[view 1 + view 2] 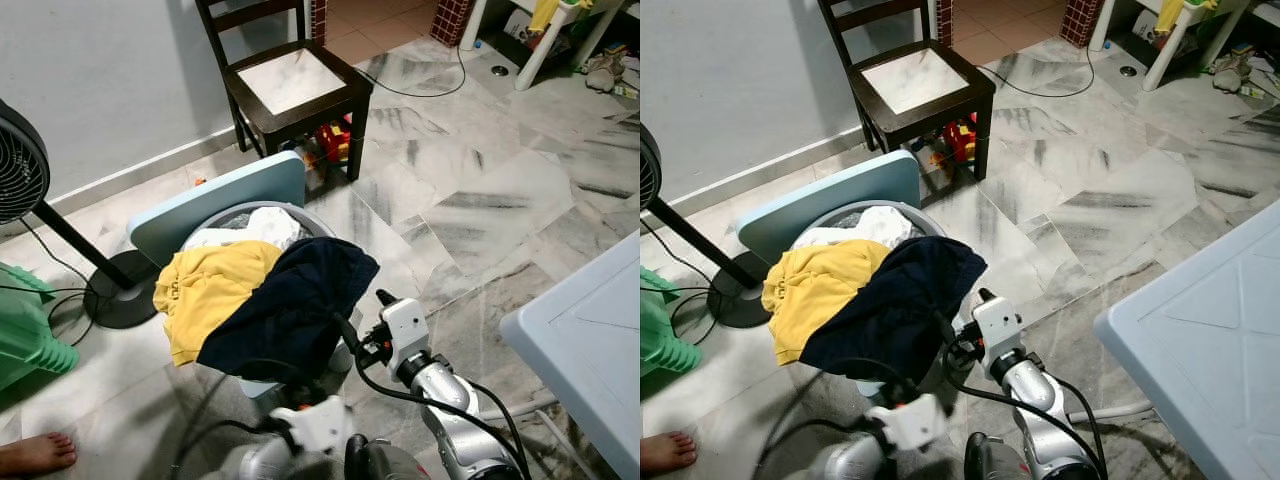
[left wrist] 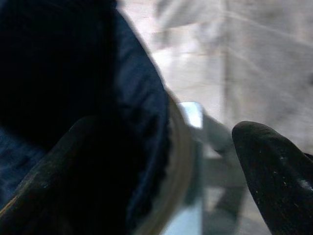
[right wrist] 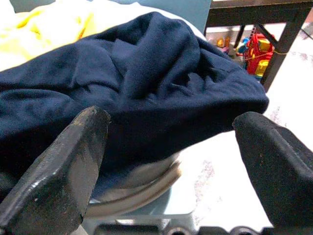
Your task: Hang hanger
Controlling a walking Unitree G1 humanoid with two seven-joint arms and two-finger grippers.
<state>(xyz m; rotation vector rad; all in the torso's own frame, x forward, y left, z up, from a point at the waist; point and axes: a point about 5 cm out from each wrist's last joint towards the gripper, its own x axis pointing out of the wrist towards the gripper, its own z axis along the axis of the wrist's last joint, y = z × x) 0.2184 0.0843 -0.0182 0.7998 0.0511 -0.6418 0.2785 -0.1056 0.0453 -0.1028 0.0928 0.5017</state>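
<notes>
While both arms reach in from six o'clock, the left pincer (image 2: 161, 171) and right pincer (image 3: 171, 161), each spread, flank the navy garment (image 1: 285, 305) draped over the laundry basket (image 1: 310, 215). At its nine o'clock lies a yellow shirt (image 1: 205, 290); white cloth (image 1: 255, 230) beyond. No hanger is discernible. The right wrist view reveals toys (image 3: 254, 49) under the chair (image 1: 295, 85).

Dark wooden chair (image 1: 292, 82) by wall; black fan (image 1: 20, 175); bare foot (image 1: 35, 454).

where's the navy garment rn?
The navy garment is draped over the near rim of the laundry basket, beside the yellow shirt, directly in front of both open end effectors.
</notes>
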